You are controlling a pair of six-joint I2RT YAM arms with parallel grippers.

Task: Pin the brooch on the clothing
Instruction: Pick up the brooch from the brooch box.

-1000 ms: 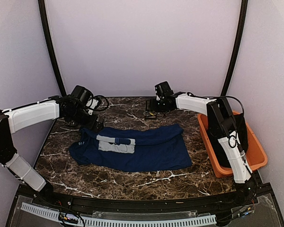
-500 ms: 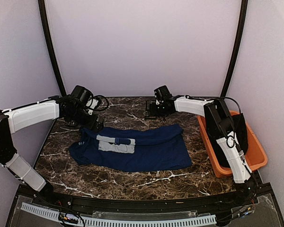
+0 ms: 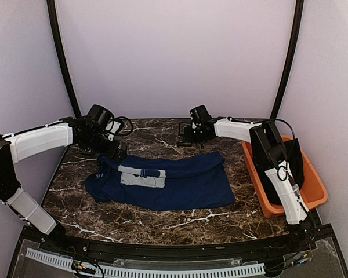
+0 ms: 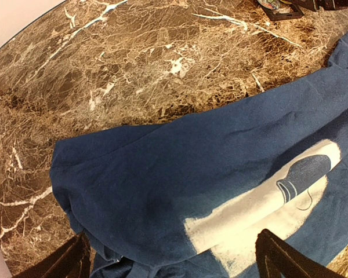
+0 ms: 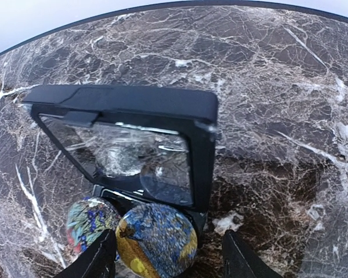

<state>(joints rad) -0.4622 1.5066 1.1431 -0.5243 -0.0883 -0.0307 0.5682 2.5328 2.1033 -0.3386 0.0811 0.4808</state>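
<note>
Case lid (image 5: 127,105) stands behind brooch (image 5: 156,238), flanked by half-open right hand (image 5: 168,258); left hand (image 4: 175,262) wide.

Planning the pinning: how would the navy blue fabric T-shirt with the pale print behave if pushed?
The T-shirt looks floppy: it lies folded and rumpled. Pushed, it would probably bunch rather than slide across the brown marble tabletop.

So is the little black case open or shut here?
Open: in the right wrist view the black case has its lid raised off the base, with a round badge and a second badge showing below it.
</note>
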